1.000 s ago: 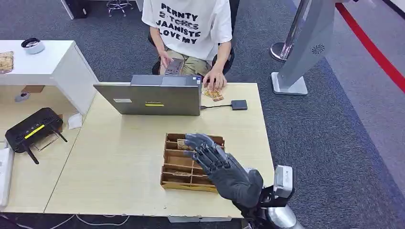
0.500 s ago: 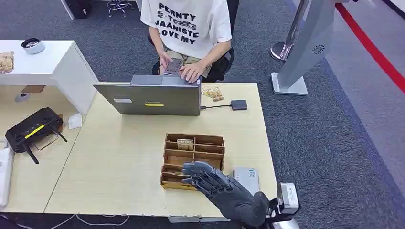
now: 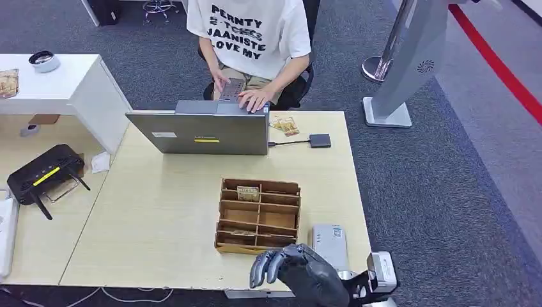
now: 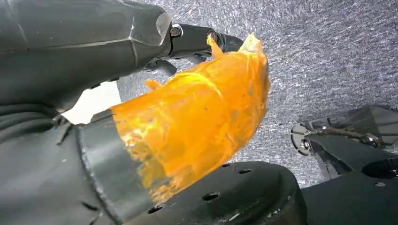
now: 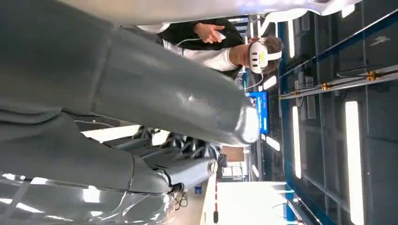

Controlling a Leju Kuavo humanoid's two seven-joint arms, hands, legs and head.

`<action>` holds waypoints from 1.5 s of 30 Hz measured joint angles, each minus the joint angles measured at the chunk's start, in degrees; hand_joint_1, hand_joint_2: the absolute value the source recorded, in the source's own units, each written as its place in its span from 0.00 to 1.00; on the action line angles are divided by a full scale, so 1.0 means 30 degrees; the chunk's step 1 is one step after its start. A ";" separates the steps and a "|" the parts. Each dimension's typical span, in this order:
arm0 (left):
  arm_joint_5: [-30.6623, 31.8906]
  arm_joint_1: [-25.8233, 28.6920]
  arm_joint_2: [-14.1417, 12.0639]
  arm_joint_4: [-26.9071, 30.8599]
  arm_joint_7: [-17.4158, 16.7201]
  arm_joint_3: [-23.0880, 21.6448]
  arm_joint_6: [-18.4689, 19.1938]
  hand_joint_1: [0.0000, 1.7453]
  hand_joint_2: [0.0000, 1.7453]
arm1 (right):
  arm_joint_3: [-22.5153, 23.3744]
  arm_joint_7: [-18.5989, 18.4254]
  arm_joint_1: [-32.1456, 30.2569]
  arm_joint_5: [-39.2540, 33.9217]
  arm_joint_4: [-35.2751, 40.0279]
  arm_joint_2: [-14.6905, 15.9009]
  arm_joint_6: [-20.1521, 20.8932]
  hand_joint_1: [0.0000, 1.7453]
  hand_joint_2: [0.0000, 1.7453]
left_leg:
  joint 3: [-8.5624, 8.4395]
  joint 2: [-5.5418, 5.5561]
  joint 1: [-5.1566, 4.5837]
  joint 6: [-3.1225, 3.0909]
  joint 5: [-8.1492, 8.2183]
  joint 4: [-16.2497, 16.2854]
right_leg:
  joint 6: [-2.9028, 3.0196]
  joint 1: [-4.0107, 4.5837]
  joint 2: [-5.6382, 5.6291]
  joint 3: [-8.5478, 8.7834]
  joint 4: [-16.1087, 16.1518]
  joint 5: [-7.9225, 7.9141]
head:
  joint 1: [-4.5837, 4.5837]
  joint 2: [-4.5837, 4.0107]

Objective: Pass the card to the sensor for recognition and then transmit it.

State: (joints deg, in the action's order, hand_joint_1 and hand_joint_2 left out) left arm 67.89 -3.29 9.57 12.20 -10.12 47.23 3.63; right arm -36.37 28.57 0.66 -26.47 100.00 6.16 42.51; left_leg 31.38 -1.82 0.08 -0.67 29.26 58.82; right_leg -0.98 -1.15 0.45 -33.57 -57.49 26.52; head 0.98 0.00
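Head view shows the right hand (image 3: 291,272) high above the desk (image 3: 160,224) near edge, fingers curled downward and holding nothing visible, just in front of the wooden divider box (image 3: 259,216) and beside the grey sensor (image 3: 330,243). A card (image 3: 247,192) stands in a far compartment of the box, untouched. The left hand (image 4: 70,70) holds nothing. Risk: reaching down over the box, the curled fingers could catch its near wall and shove it, or knock the sensor aside.
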 joint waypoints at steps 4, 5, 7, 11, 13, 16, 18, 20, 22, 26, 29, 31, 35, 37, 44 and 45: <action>0.0015 0.0000 0.0000 0.0000 -0.0029 0.0000 -0.0015 0.00 0.00 | -0.0051 0.0015 -0.0020 -0.0022 -0.0014 0.0000 0.0146 1.00 0.00 | 0.0001 0.0000 0.0000 0.0000 0.0000 0.0000 | 0.0000 0.0000 0.0000 0.0000 0.0000 0.0000 | 0.0000 0.0000; 0.0015 -0.0001 0.0000 0.0000 -0.0044 0.0000 -0.0015 0.00 0.00 | -0.0066 0.0015 -0.0021 -0.0022 -0.0014 0.0000 0.0160 1.00 0.00 | 0.0001 0.0000 0.0000 0.0000 0.0000 0.0000 | 0.0000 0.0000 0.0000 0.0000 0.0000 0.0000 | 0.0000 0.0000; 0.0007 0.0000 0.0000 0.0000 -0.0051 0.0000 -0.0022 0.00 0.00 | -0.0094 0.0014 -0.0023 -0.0022 -0.0014 0.0000 0.0160 0.99 0.00 | 0.0001 0.0000 0.0000 0.0000 0.0000 0.0000 | 0.0000 0.0000 0.0000 0.0000 0.0000 0.0000 | 0.0000 0.0000; 0.0000 0.0000 0.0000 0.0000 -0.0051 0.0000 -0.0066 0.00 0.00 | -0.0124 0.0022 -0.0021 -0.0066 -0.0044 0.0000 0.0211 0.99 0.00 | 0.0002 0.0001 0.0000 0.0000 0.0000 0.0000 | 0.0000 0.0000 0.0000 0.0001 0.0000 0.0000 | 0.0000 0.0000; 0.0000 0.0000 0.0000 0.0000 -0.0051 0.0000 -0.0066 0.00 0.00 | -0.0146 0.0036 -0.0021 -0.0146 -0.0065 0.0000 0.0211 0.97 0.00 | 0.0001 0.0000 0.0000 0.0000 0.0000 0.0000 | 0.0000 0.0000 0.0000 0.0001 0.0000 0.0000 | 0.0000 0.0000; -0.0001 0.0000 0.0007 0.0000 -0.0051 0.0000 -0.0073 0.00 0.00 | -0.0160 0.0036 -0.0020 -0.0160 -0.0116 0.0000 0.0211 0.99 0.00 | 0.0001 0.0001 0.0000 0.0000 0.0000 0.0000 | 0.0000 0.0000 0.0000 0.0001 0.0000 0.0000 | 0.0000 0.0000; -0.0007 0.0001 0.0007 0.0000 -0.0051 0.0000 -0.0080 0.00 0.00 | -0.0182 0.0037 -0.0020 -0.0168 -0.0131 0.0000 0.0211 0.99 0.00 | 0.0001 0.0001 0.0000 0.0000 0.0000 0.0000 | 0.0000 0.0000 0.0000 0.0001 0.0000 0.0000 | 0.0000 0.0000; -0.0007 0.0000 0.0007 0.0000 -0.0051 0.0007 -0.0109 0.00 0.00 | -0.0211 0.0037 -0.0022 -0.0168 -0.0131 0.0000 0.0218 1.00 0.00 | 0.0001 0.0001 0.0000 0.0000 0.0000 0.0000 | 0.0000 0.0000 0.0000 0.0001 0.0000 0.0000 | 0.0000 0.0000; -0.0007 0.0001 0.0007 0.0000 -0.0044 0.0007 -0.0117 0.00 0.00 | -0.0233 0.0058 -0.0030 -0.0168 -0.0138 0.0000 0.0218 1.00 0.00 | 0.0001 0.0001 0.0000 0.0000 0.0000 0.0000 | 0.0000 0.0000 0.0000 0.0001 0.0000 0.0000 | 0.0000 0.0000; -0.0007 0.0001 0.0007 0.0000 -0.0022 0.0015 -0.0117 0.00 0.00 | -0.0262 0.0095 -0.0052 -0.0175 -0.0138 0.0000 0.0240 1.00 0.00 | 0.0001 0.0000 0.0000 0.0000 0.0000 0.0000 | 0.0000 0.0000 0.0000 0.0001 0.0000 0.0000 | 0.0000 0.0000; -0.0014 0.0001 0.0007 0.0000 -0.0022 0.0015 -0.0117 0.00 0.00 | -0.0262 0.0101 -0.0068 -0.0175 -0.0138 0.0000 0.0240 1.00 0.00 | 0.0001 0.0001 0.0000 0.0000 0.0000 0.0000 | 0.0000 0.0000 0.0000 0.0001 0.0000 0.0000 | 0.0000 0.0000; -0.0015 0.0001 0.0007 0.0000 -0.0022 0.0029 -0.0117 0.04 0.00 | -0.0262 0.0095 -0.0077 -0.0175 -0.0138 0.0000 0.0240 1.00 0.00 | 0.0001 0.0001 0.0000 0.0000 0.0000 0.0000 | 0.0000 0.0000 0.0000 0.0001 0.0000 0.0000 | 0.0000 0.0000; -0.0073 0.0001 0.0007 0.0000 -0.0022 0.0044 -0.0190 1.00 0.00 | -0.0284 0.0175 -0.0136 -0.0269 -0.0138 0.0000 0.0350 1.00 0.00 | 0.0001 0.0001 0.0000 0.0000 0.0000 0.0000 | 0.0000 0.0000 0.0000 0.0001 0.0000 0.0000 | 0.0000 0.0000; -0.0117 0.0001 0.0015 0.0000 -0.0022 0.0088 -0.0226 1.00 0.00 | -0.0335 0.0248 -0.0164 -0.0313 -0.0138 0.0000 0.0459 1.00 0.00 | 0.0001 0.0001 0.0000 0.0000 0.0000 0.0000 | 0.0000 0.0000 0.0000 0.0001 0.0000 0.0000 | 0.0000 0.0000; -0.0197 -0.0001 0.0095 0.0000 0.0036 0.0168 -0.0233 1.00 0.00 | -0.0539 0.0306 -0.0122 -0.0350 -0.0328 0.0000 0.0685 1.00 0.00 | 0.0003 0.0001 0.0000 0.0000 0.0000 0.0000 | 0.0000 -0.0001 0.0001 0.0003 0.0000 0.0000 | 0.0000 0.0000; -0.0263 -0.0003 0.0095 0.0000 0.0036 0.0211 -0.0233 1.00 0.00 | -0.0561 0.0321 -0.0091 -0.0364 -0.0357 0.0000 0.0802 1.00 0.00 | 0.0002 0.0001 0.0000 0.0000 0.0000 0.0000 | 0.0000 -0.0001 0.0001 0.0004 0.0000 0.0000 | 0.0000 0.0000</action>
State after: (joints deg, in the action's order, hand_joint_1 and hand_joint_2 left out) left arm 67.10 -3.29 9.86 12.20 -10.01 47.87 2.93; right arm -38.05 29.53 0.39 -27.56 98.92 6.16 44.92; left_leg 31.39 -1.82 0.08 -0.67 29.26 58.82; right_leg -0.98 -1.15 0.45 -33.56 -57.49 26.51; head 0.98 0.00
